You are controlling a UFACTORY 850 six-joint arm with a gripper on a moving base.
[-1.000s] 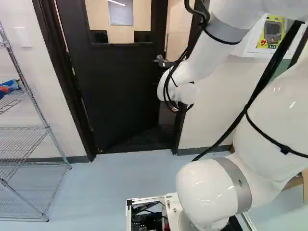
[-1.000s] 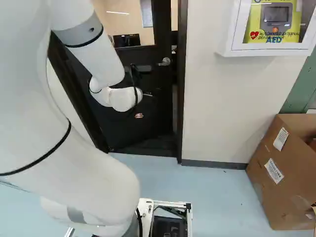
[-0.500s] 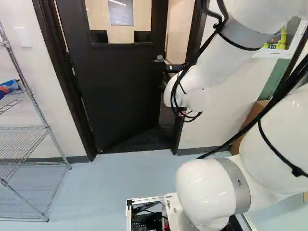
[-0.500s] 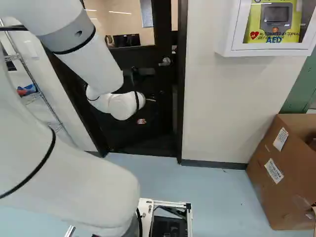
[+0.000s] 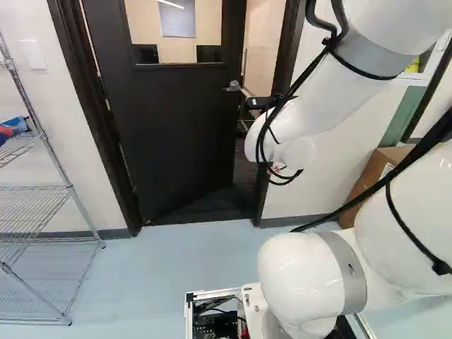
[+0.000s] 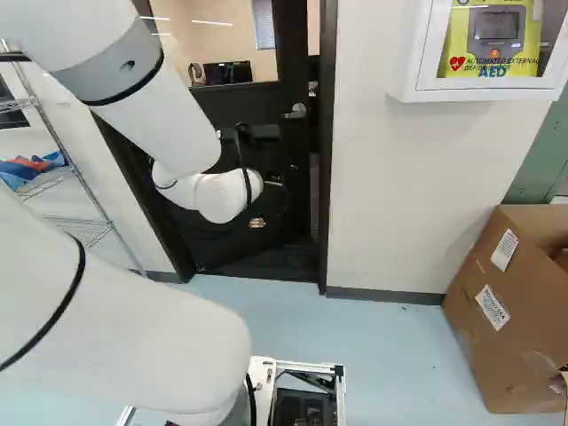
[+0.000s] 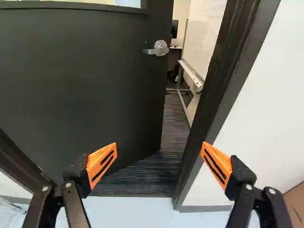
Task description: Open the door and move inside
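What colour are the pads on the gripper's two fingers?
Bright orange pads, with black slots; best seen in the wrist view.

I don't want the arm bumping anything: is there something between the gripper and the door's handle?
Nothing visible stands between the open gripper and the handle. The door frame rises beside the gap at the ajar door's edge, and a whiteboard shows beyond that gap.

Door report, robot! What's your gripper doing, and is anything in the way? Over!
Gripper open, empty. Door ajar, handle ungripped. Whiteboard beyond the gap, not in the way.
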